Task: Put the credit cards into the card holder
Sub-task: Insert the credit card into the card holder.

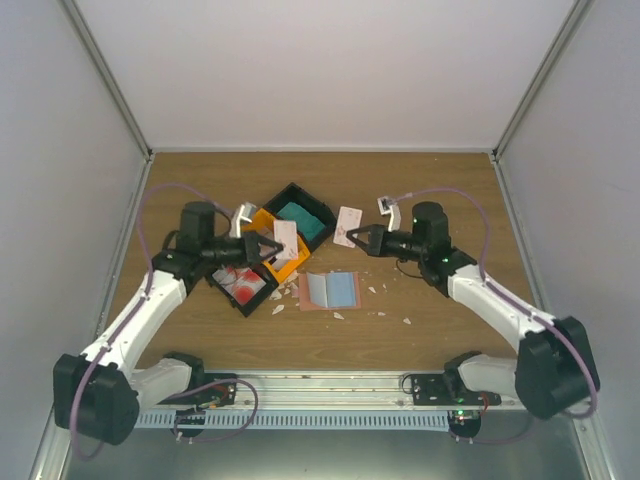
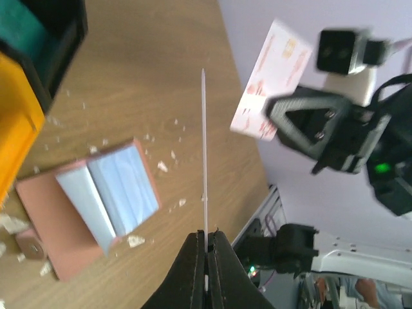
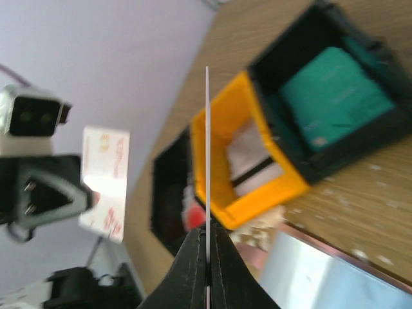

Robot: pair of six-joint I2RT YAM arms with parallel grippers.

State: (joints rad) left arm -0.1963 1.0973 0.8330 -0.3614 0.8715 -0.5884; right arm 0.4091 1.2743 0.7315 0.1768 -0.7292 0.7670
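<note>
Two tools pinch tight on credit cards, left tool (image 1: 272, 247) on the left card (image 1: 287, 238), right tool (image 1: 362, 238) on the right card (image 1: 347, 226), flanking the open card holder (image 1: 330, 290) on the counter (image 1: 440, 330): 4 o'clock of the left, 7 o'clock of the right, perhaps nearer the right.

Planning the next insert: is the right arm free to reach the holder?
Likely yes: the holder lies open and uncovered near the right gripper; the left gripper hangs off to one side.
</note>
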